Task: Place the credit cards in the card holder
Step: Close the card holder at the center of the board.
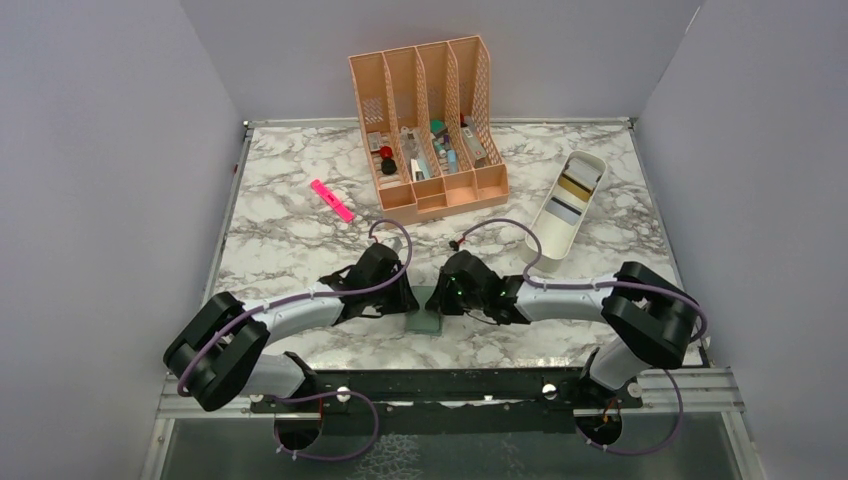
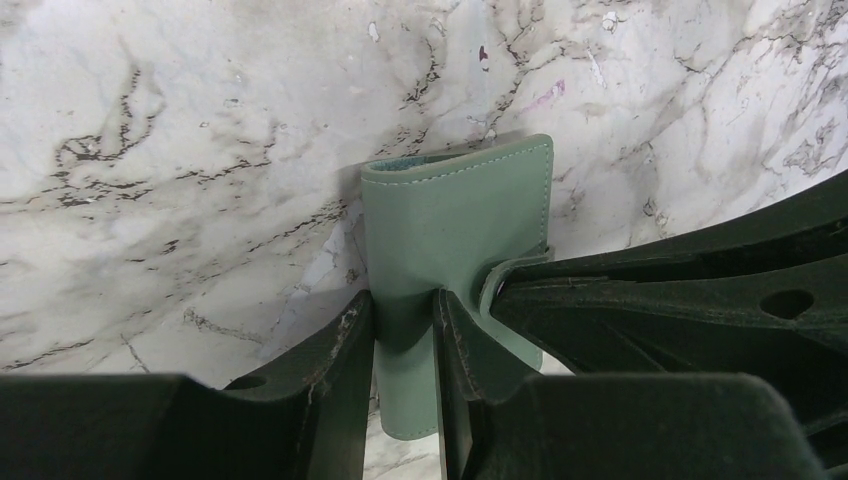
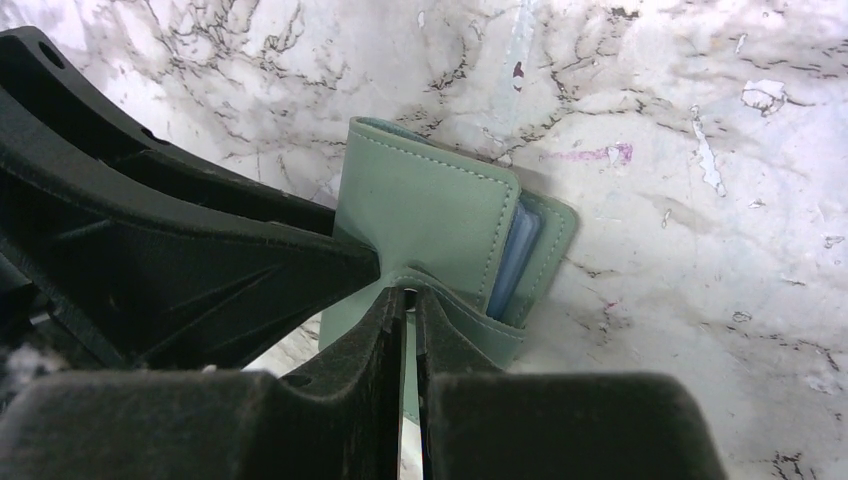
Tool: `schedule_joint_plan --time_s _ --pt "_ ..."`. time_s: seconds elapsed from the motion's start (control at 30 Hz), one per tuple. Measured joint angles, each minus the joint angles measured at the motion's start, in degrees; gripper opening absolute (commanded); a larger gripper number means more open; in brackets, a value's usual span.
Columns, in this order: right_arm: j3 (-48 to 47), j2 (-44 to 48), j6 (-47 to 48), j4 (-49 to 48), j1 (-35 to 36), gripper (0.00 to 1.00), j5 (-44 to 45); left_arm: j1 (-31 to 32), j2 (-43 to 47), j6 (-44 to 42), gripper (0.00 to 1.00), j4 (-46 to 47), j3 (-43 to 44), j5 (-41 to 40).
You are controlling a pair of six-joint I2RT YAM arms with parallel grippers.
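Holding the small grey-green bifold leather card holder [image 3: 420, 210] on the white marble table [image 3: 700, 250], the left pincer [image 2: 405, 310] and right pincer [image 3: 408, 295] are both closed on it.

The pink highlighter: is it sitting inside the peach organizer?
No, the pink highlighter lies on the bare marble table, apart from the peach organizer and off to its left.

Pale grey arms [image 1: 300, 305], black joints [image 1: 215, 350], purple cables [image 1: 390, 228], black left tool [image 2: 405, 320] and right tool [image 3: 410, 300]
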State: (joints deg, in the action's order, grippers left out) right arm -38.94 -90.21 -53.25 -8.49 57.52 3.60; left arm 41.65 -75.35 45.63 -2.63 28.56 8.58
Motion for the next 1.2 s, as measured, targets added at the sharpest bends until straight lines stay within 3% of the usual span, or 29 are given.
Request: schedule_joint_plan --time_s 0.47,0.73,0.83,1.1,1.2 --pt "-12.66 -6.21 4.22 17.64 0.28 0.11 0.44 -0.04 0.48 0.48 0.29 2.32 -1.53 -0.02" --pt "-18.67 -9.18 5.16 25.53 2.16 0.11 4.96 -0.07 1.18 0.81 0.3 3.87 -2.67 -0.04" --pt "-19.41 -9.64 5.42 26.84 2.8 0.13 6.56 -0.07 1.4 0.9 0.34 3.96 -2.8 -0.07" --pt "-15.74 -5.64 6.6 21.75 2.93 0.3 5.86 0.72 7.21 1.2 0.51 -0.68 -2.62 -0.79" --pt "-13.51 -2.45 7.48 21.18 2.91 0.34 5.81 0.85 11.96 0.55 0.66 -4.96 -0.22 -2.51"
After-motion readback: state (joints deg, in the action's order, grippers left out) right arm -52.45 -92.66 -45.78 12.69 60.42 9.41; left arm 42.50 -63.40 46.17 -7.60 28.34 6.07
